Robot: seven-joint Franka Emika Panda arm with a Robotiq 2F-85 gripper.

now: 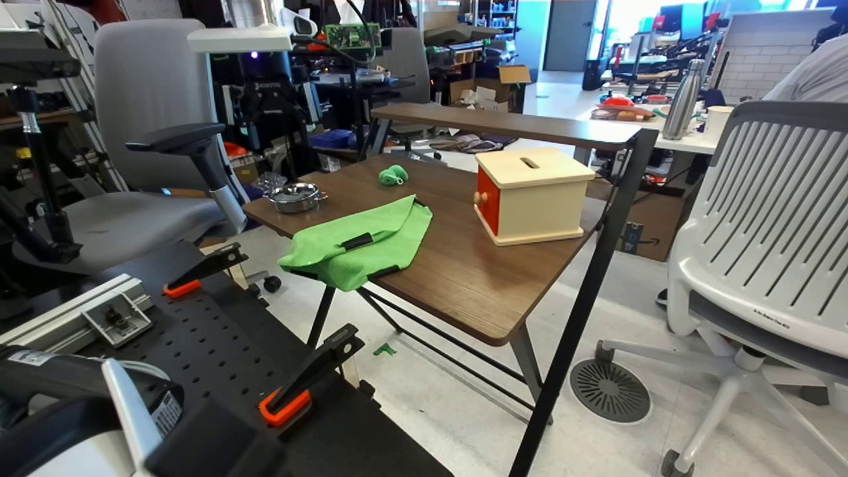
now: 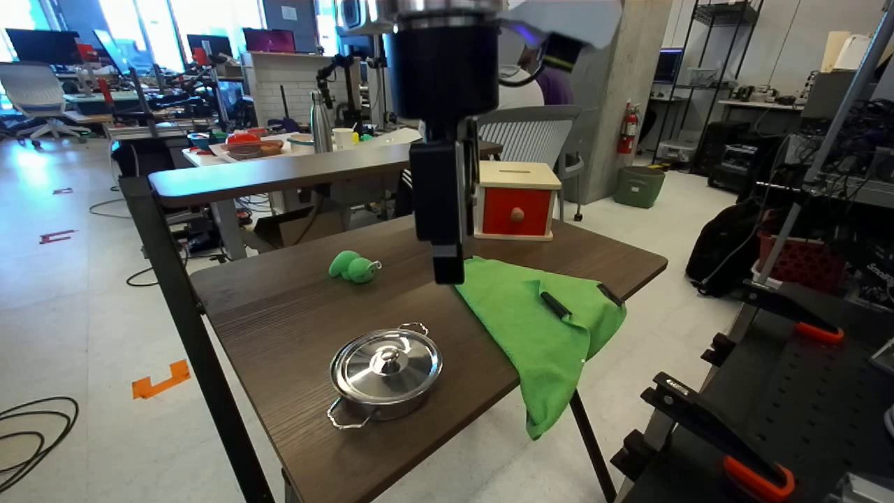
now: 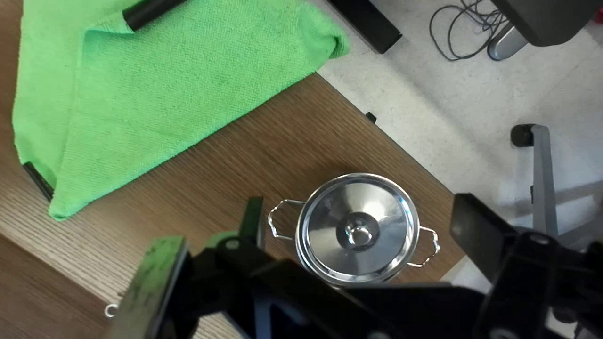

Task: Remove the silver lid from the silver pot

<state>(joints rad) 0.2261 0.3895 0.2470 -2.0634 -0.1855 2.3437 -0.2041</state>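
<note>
Lid (image 3: 325,226) sits on the pot (image 2: 398,409), the gripper (image 3: 362,216) hangs above pot level, spread wide, and there's cloth (image 3: 188,84) near the pot!

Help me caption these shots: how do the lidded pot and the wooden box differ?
The pot is shiny grey metal; the box is pale wood with one red side. The pot is round and low; the box is square-cornered and taller. Both stand upright on the table.

The brown table (image 2: 279,328) bears 4 things: silver pot (image 2: 405,408), cloth (image 2: 524,321), green toy (image 2: 355,268), wooden box (image 2: 517,211)
</note>
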